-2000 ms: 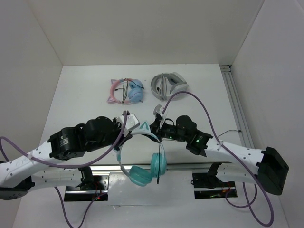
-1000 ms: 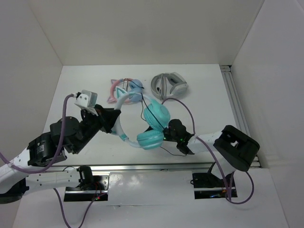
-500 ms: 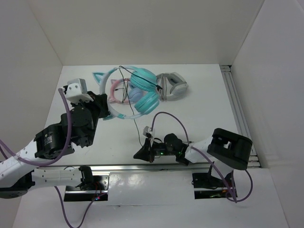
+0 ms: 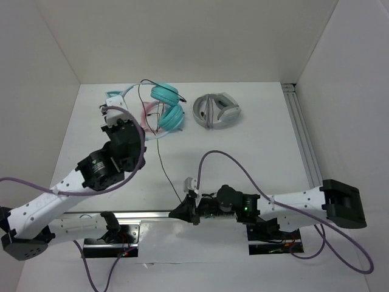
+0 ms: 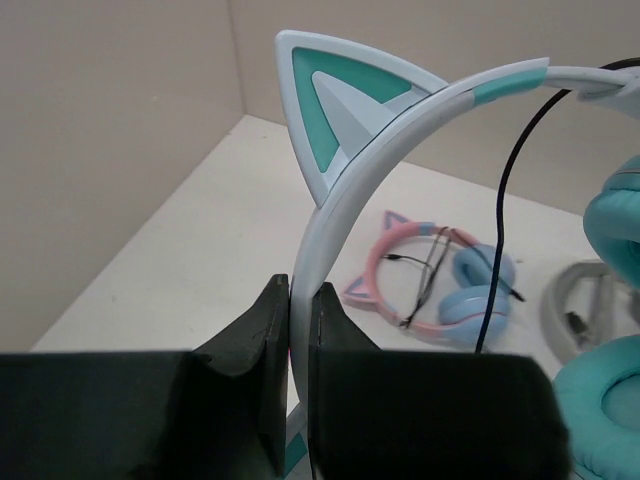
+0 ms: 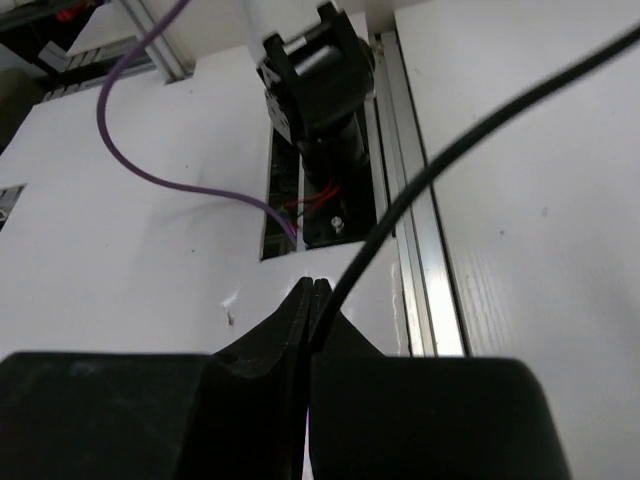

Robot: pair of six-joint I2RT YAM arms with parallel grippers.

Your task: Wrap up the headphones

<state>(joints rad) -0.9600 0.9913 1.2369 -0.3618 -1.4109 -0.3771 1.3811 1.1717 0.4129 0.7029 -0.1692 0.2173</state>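
The teal headphones (image 4: pixel 168 107) hang in the air at the back left, with round earcups and a white-and-teal cat-ear headband (image 5: pixel 400 112). My left gripper (image 4: pixel 120 117) is shut on the headband just below a cat ear, seen in the left wrist view (image 5: pixel 300 292). The thin black cable (image 4: pixel 159 152) runs from the headphones down to the near edge. My right gripper (image 4: pixel 179 213) is shut on the cable there, and the right wrist view (image 6: pixel 312 287) shows the cable (image 6: pixel 450 160) leaving the closed jaws up to the right.
The pink-and-blue cat-ear headphones (image 5: pixel 440 292) lie on the table under the teal ones. The grey-and-white headphones (image 4: pixel 216 109) lie at the back middle. A metal rail (image 4: pixel 302 137) runs along the right side. White walls close in the back and both sides.
My left arm has carried the teal headphones further back and left. My right gripper has pulled the cable end closer to the near edge, drawing the cable longer.
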